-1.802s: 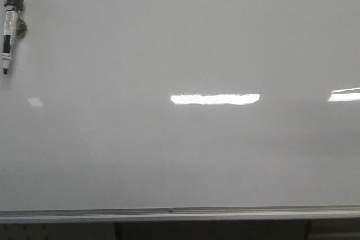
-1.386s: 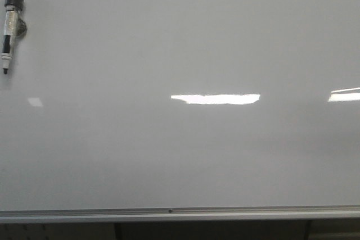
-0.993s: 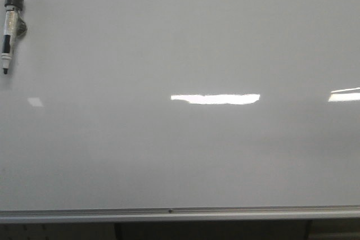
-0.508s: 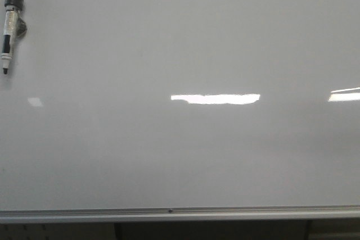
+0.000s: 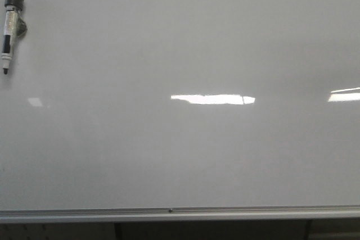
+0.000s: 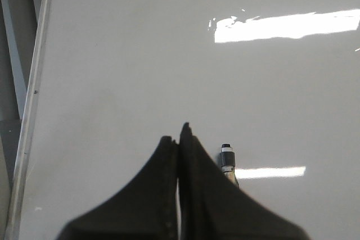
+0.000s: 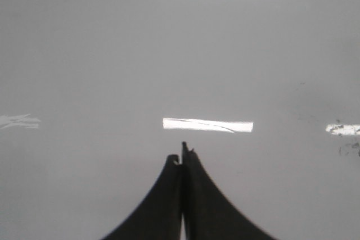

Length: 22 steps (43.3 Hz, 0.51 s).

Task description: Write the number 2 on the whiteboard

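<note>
The whiteboard (image 5: pixel 180 155) fills nearly the whole front view, glossy and pale grey, with its silver rail (image 5: pixel 180 214) running along the bottom edge. I can see no digit written on its surface; only bright light reflections (image 5: pixel 212 99) show near the middle and at the right edge. A marker (image 5: pixel 11 26) is stuck to the board in the upper left corner, hanging with its dark tip pointing down.

Neither arm appears in the front view. In the left wrist view, the left gripper (image 6: pixel 179 139) has its dark fingers pressed together with nothing between them, held near the whiteboard (image 6: pixel 140 54), and the marker (image 6: pixel 227 160) shows just beside the fingers. In the right wrist view, the right gripper (image 7: pixel 182 158) is likewise closed and empty, pointed at a bare stretch of the board (image 7: pixel 84 54) with faint smudges (image 7: pixel 344 147) off to one side.
</note>
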Each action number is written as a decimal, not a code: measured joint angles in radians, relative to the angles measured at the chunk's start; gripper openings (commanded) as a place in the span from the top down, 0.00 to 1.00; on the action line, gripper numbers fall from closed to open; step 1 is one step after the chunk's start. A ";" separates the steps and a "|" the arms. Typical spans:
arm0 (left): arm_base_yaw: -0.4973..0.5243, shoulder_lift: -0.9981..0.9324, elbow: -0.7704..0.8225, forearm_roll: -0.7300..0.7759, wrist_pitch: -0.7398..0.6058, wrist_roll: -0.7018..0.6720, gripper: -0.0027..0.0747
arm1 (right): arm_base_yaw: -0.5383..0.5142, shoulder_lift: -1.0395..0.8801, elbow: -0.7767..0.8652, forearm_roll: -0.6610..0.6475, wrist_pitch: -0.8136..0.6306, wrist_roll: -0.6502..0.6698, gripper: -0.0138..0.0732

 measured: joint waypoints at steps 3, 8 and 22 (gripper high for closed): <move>0.000 0.054 -0.070 0.004 0.063 0.000 0.99 | 0.000 0.065 -0.056 0.000 0.045 0.000 0.92; 0.000 0.153 -0.179 0.004 0.174 0.000 0.99 | 0.000 0.176 -0.136 0.000 0.110 0.000 0.92; 0.000 0.355 -0.228 0.005 0.300 0.000 0.99 | 0.000 0.425 -0.162 0.000 0.177 0.000 0.92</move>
